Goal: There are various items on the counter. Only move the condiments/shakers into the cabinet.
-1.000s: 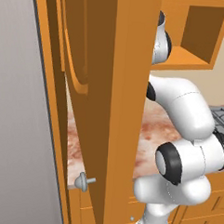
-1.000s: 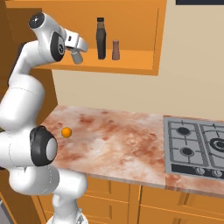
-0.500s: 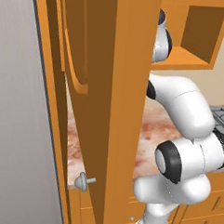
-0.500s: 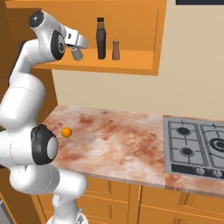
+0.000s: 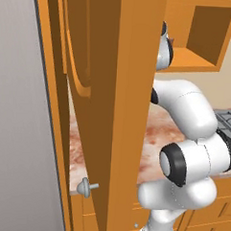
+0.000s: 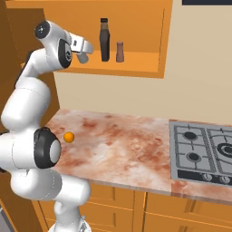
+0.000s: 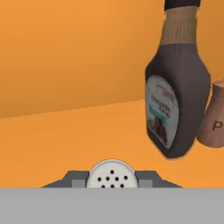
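My gripper [image 6: 83,55] is at the left end of the cabinet [image 6: 136,68] shelf, shut on a small shaker. In the hand view the shaker's white perforated top [image 7: 112,175] sits between the gripper's [image 7: 112,183] dark tips. To the right on the shelf stand a dark brown bottle [image 6: 104,40] with a dark cap and a small brown shaker [image 6: 120,52]. Both are close ahead in the hand view, the bottle [image 7: 177,105] with the brown shaker [image 7: 214,118] just behind its right side. The counter [image 6: 118,145] lies below.
A small orange ball [image 6: 69,137] rests on the counter's left part. The grey gas hob [image 6: 204,149] takes up the counter's right end. The open cabinet door [image 5: 133,89] stands tall in front of the left base camera, hiding the hand. Orange drawers [image 6: 113,204] run under the counter.
The hand has shifted only slightly at the shelf's left end, still shut on the shaker. The bottle and the brown shaker have not moved.
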